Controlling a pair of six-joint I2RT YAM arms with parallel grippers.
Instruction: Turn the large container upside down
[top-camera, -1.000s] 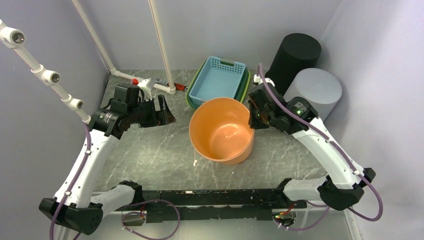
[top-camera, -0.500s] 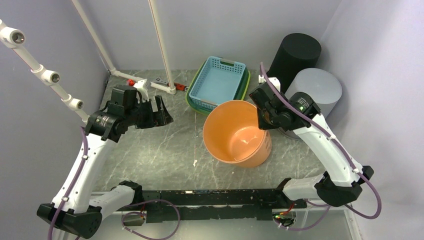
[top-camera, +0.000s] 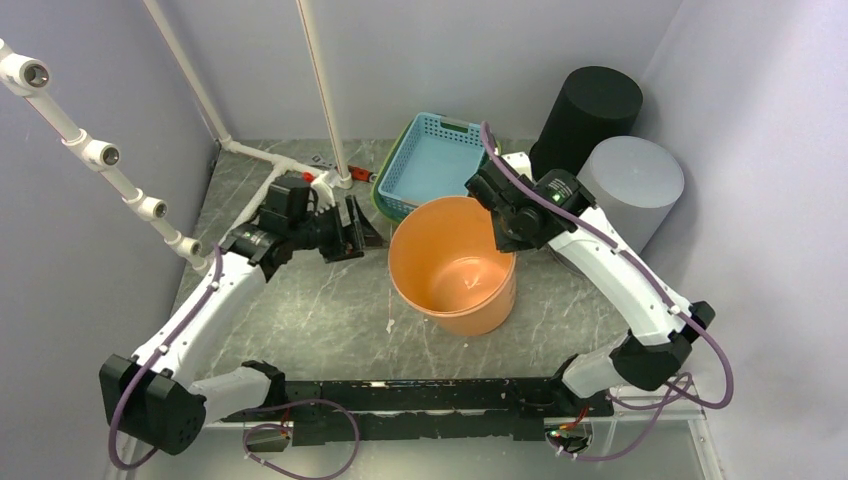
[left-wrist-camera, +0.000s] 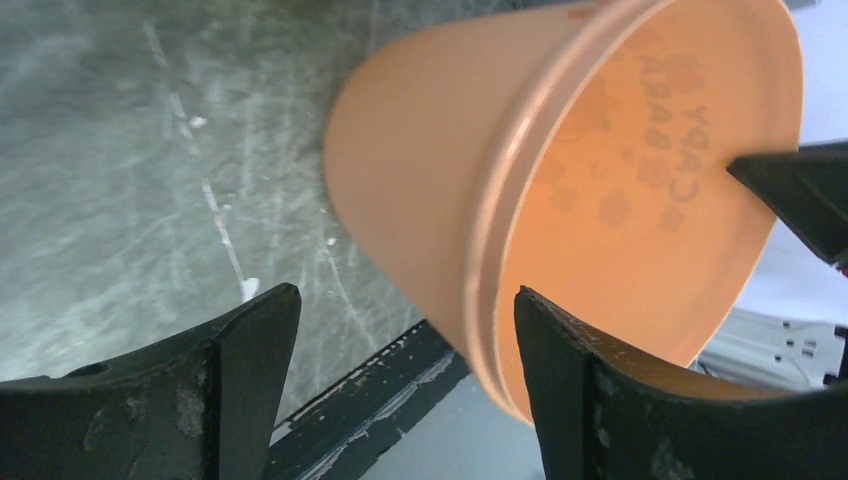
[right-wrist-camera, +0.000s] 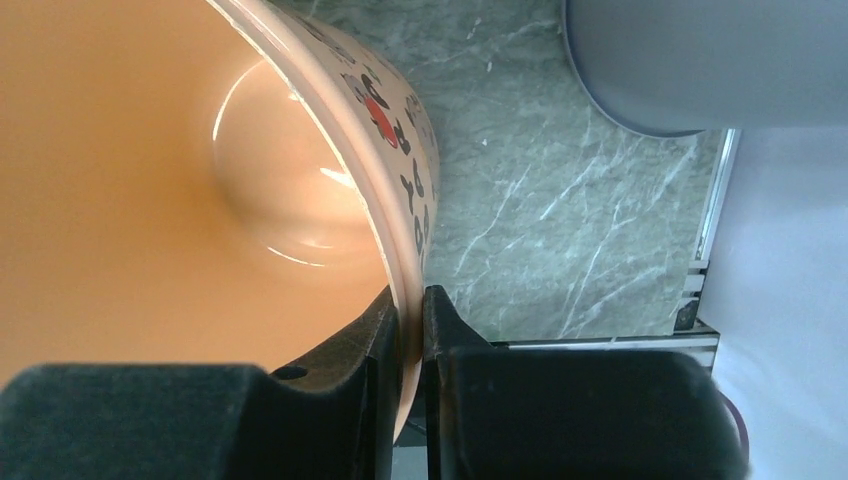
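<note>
Clutter rings the far side of the marbled table (top-camera: 300, 310) in the overhead view. A blue basket (top-camera: 438, 160) sits just behind the orange container (top-camera: 455, 270), a black cylinder (top-camera: 590, 110) and a grey cylinder (top-camera: 632, 178) stand at upper right, and white pipes (top-camera: 320, 90) slant across the upper left. The container is at the centre of the frame, mouth up and leaning a little. The right arm rises from the lower right and reaches up and left, and the right gripper (top-camera: 503, 225) is pinched on the container's upper-right rim. The left arm stretches from the lower left, and the left gripper (top-camera: 357, 230) sits just left of the container, apart from it, with its jaws spread. In the left wrist view the left gripper (left-wrist-camera: 405, 300) shows both dark fingers (left-wrist-camera: 250, 350) wide apart along the bottom edge with nothing between them. The container (left-wrist-camera: 420, 180) fills the upper right beyond them, its printed inner wall showing, and a dark tip of the other claw pokes in at the right edge. In the right wrist view the right gripper (right-wrist-camera: 407, 320) is clamped on the container's rim (right-wrist-camera: 400, 200) at lower centre, one finger inside and one outside. The grey cylinder (right-wrist-camera: 690, 60) occupies the upper right, close beside the container, with bare table (right-wrist-camera: 530, 230) between them.
</note>
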